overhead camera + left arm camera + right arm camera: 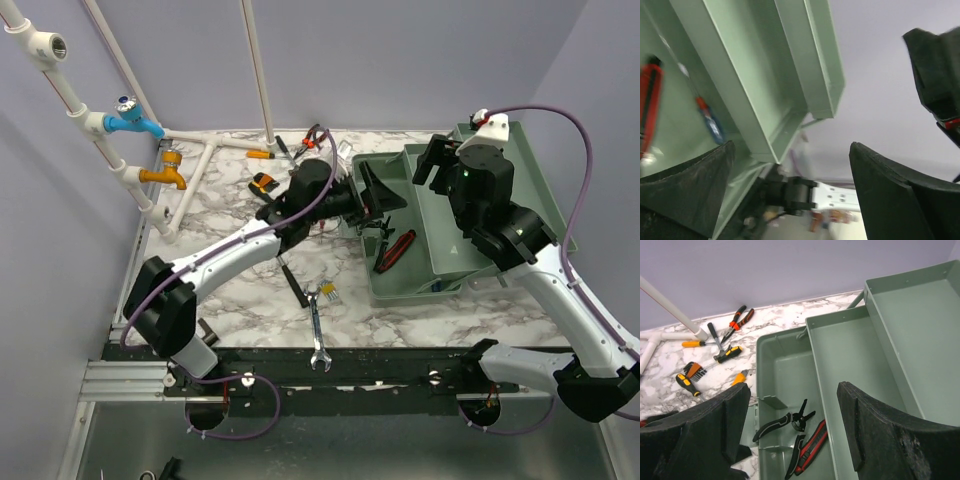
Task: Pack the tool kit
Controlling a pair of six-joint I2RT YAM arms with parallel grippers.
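The grey-green toolbox (520, 180) stands open at the right, its trays spread out. A red utility knife (396, 250) and black pliers (782, 422) lie in its bottom compartment; the knife also shows in the right wrist view (814, 446). My left gripper (380, 195) is open and empty at the box's left edge. In the left wrist view, the left gripper (792, 147) faces the trays (790, 65), the knife (647, 110) and a small screwdriver (707, 117). My right gripper (432, 160) is open and empty above the box. In the right wrist view, the right gripper (792, 390) hangs over the bottom compartment.
Loose tools lie on the marble table: a wrench (317, 335), small bits (326, 292), orange-handled pliers (738, 317), a yellow screwdriver (692, 344), a black-yellow tool (729, 353) and an orange brush (695, 371). White pipes with taps (130, 125) stand at the back left.
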